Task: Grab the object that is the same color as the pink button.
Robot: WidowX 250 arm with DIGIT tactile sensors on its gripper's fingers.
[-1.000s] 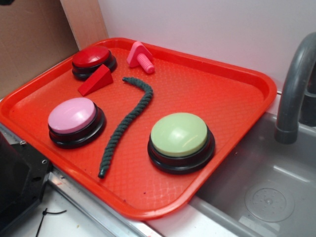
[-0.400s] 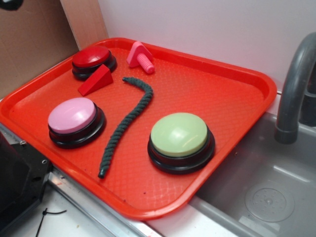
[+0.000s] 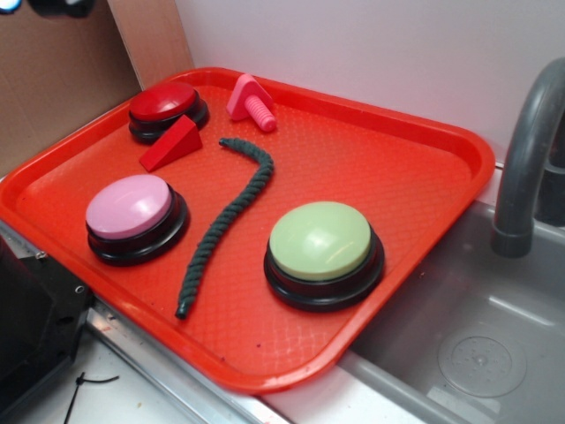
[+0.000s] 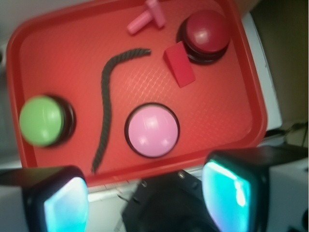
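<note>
The object, a small pink bolt [image 3: 250,102] with a triangular head, lies at the far edge of the red tray [image 3: 397,177], next to the red button. In the wrist view the bolt [image 4: 146,17] is at the top, far from my fingers. The pink button [image 3: 130,208] stands at the tray's near left, and in the wrist view the button [image 4: 152,130] is just above my gripper [image 4: 147,198]. The gripper is open, its fingers wide apart with nothing between them. In the exterior view only a dark bit of the gripper [image 3: 53,4] shows in the top left corner, high above the tray.
On the tray also sit a red button [image 3: 165,108], a red wedge block [image 3: 172,144], a green button [image 3: 322,243] and a dark twisted rope [image 3: 221,221]. A grey faucet [image 3: 525,168] and sink [image 3: 477,353] are to the right. The black robot base [image 3: 31,327] is at the near left.
The dark gripper part at the exterior view's top left corner has slid rightward into view. Nothing on the tray has moved.
</note>
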